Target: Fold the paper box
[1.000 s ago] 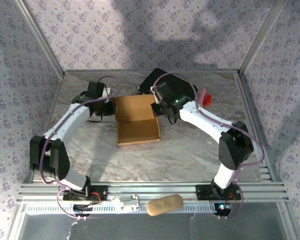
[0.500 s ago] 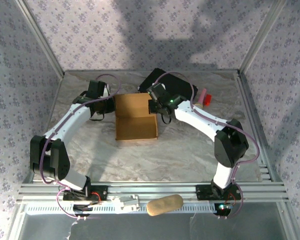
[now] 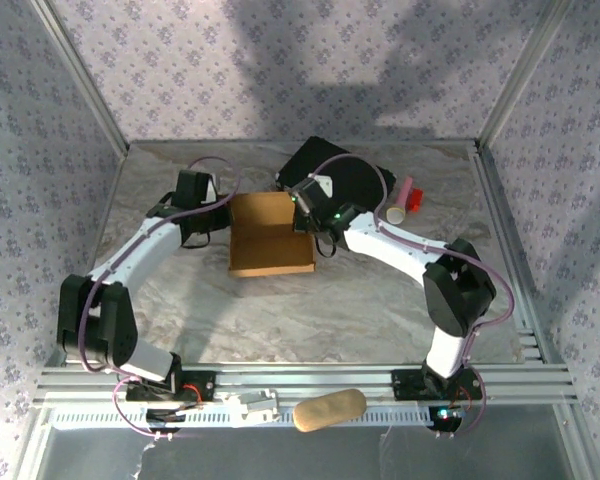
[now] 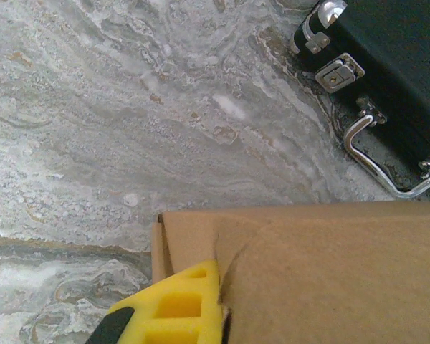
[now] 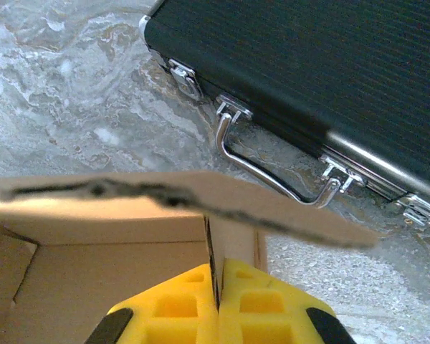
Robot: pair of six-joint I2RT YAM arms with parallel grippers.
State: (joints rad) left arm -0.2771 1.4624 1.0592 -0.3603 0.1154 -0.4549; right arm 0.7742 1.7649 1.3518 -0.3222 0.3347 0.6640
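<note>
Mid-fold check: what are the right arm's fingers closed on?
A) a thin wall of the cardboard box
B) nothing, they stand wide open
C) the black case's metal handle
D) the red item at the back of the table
A: in the right wrist view the right arm's fingers pinch an upright wall of the paper box between them, while the black case lies beyond, untouched.

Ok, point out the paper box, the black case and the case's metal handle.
paper box (image 3: 270,252), top view, its tan face.
black case (image 5: 308,64), right wrist view, its ribbed top.
case handle (image 5: 261,172), right wrist view, the metal bar.
</note>
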